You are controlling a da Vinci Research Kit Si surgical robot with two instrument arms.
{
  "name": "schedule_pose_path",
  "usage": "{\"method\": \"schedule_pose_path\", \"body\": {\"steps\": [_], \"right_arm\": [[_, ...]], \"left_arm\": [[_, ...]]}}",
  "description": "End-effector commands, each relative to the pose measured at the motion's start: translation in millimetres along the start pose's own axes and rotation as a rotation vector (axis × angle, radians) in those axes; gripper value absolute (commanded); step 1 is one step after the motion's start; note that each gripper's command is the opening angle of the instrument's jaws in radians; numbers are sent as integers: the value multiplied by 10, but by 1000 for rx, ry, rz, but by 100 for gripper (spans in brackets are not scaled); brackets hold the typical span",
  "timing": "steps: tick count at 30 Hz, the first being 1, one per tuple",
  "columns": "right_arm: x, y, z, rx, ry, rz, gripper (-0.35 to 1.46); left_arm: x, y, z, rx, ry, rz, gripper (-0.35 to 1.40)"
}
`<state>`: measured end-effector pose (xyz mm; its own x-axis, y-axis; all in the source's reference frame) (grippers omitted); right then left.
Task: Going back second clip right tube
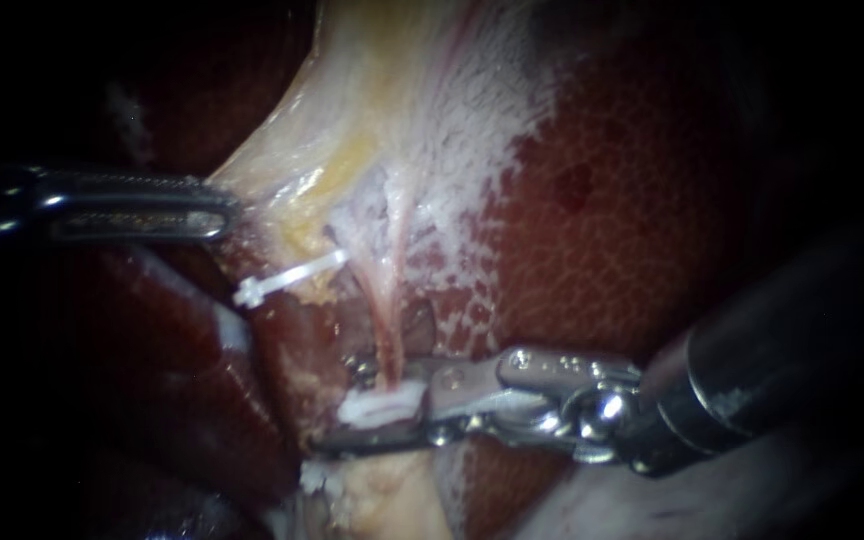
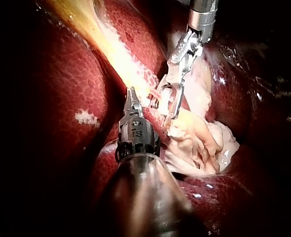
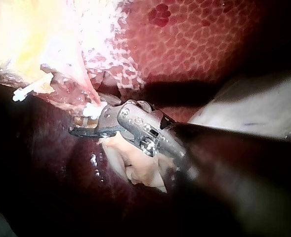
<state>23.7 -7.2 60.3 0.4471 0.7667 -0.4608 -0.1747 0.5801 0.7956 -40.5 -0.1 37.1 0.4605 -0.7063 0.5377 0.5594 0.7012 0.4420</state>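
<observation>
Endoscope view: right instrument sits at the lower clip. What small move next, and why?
Probably ease the right instrument straight back along its shaft: its jaws gape around the lower clip, which looks closed across the tube, while the left instrument grips the pale tissue.

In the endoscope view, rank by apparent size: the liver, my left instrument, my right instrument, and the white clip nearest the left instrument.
1. liver
2. right instrument, probably enlarged by nearness to the camera
3. left instrument
4. white clip
</observation>
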Motion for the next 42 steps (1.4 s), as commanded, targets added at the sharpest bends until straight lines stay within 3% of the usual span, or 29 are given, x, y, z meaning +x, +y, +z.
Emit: {"method": "schedule_pose_path", "body": {"steps": [1, 10, 17, 21, 32, 38, 42], "right_arm": [[-1, 2, -3, 0, 0, -1, 60], [-7, 21, -22, 0, 1, 1, 60], [4, 21, -54, 2, 5, -9, 61], [5, 20, -75, 5, 8, -106, 61], [-16, 17, -128, 3, 19, -474, 61], [-9, 24, -150, -34, 30, -541, 61], [-2, 25, -161, -40, 32, -535, 61]], "left_arm": [[0, 0, 0, 0, 0, 0, -35], [1, 1, -2, 1, 0, 1, -35], [2, 1, -2, 1, -1, 1, -35], [4, 1, -2, 1, -1, 2, -35], [9, 4, 2, 0, 4, 5, -35], [9, 4, 2, 0, 4, 5, -35], [9, 4, 2, 0, 4, 5, -35]]}}
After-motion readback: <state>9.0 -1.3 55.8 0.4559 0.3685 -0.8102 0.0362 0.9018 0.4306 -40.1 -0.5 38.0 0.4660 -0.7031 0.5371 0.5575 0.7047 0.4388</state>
